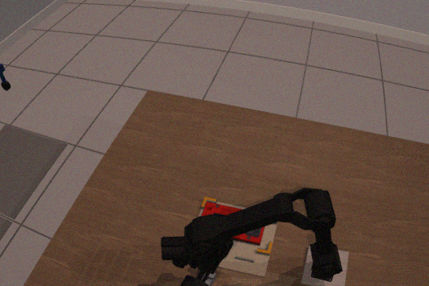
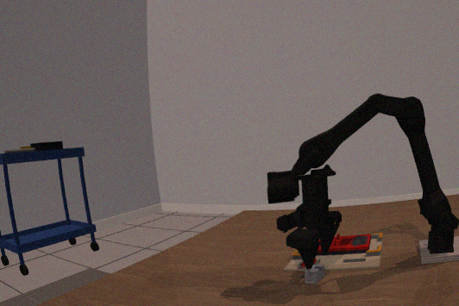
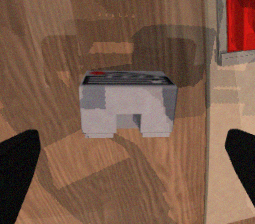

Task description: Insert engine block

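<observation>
The grey engine block (image 1: 210, 278) (image 2: 313, 275) (image 3: 128, 99) is on the wooden table beside the car's base board, outside the car body. In the wrist view its striped top with a red dot shows as a narrow strip, and its slot is at the lower edge. My gripper (image 2: 317, 259) (image 3: 136, 138) is open and empty, its fingers wide apart on either side of the block, not touching it in the wrist view. The red car body (image 1: 214, 208) (image 2: 355, 242) (image 3: 247, 25) lies on the board. The arm hides much of it; the opening and rib cannot be made out.
The cream base board (image 1: 256, 267) (image 2: 371, 262) lies right of the block in the wrist view. It has orange corner brackets (image 1: 265, 251) around the car body. My arm reaches over the board from its base plate (image 1: 343, 265) (image 2: 427, 257). A blue cart (image 2: 47, 234) stands beyond the table.
</observation>
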Robot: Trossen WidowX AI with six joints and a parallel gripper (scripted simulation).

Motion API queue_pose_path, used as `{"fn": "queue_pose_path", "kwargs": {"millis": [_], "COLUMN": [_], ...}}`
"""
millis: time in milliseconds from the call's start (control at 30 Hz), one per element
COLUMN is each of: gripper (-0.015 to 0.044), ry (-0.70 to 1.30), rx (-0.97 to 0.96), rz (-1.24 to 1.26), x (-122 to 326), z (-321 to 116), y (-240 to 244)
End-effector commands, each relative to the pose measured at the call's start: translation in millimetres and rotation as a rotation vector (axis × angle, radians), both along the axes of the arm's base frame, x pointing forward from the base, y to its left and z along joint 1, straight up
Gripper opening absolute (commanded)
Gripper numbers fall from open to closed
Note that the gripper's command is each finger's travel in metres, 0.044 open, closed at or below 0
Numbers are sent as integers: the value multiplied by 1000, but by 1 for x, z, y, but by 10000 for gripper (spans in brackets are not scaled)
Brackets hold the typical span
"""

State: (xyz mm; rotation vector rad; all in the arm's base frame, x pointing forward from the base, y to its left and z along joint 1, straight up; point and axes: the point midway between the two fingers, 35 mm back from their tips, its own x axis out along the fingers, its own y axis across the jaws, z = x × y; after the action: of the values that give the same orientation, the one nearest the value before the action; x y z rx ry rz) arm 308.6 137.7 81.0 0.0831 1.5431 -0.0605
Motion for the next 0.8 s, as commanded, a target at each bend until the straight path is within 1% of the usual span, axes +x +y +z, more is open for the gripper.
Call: {"fn": "queue_pose_path", "kwargs": {"millis": [0,200,300,367,667,700,767], "gripper": [440,440,440,440,440,440,440], "ry": [0,0,-7,-8,-9,-9,-9], "rx": [0,0,5,7,7,7,7], "rz": [0,0,5,7,7,7,7], "x": [0,0,-1,-2,3,4,4], "z": [0,2,34,44,45,42,24], "y": [0,0,-1,-1,1,1,3]}}
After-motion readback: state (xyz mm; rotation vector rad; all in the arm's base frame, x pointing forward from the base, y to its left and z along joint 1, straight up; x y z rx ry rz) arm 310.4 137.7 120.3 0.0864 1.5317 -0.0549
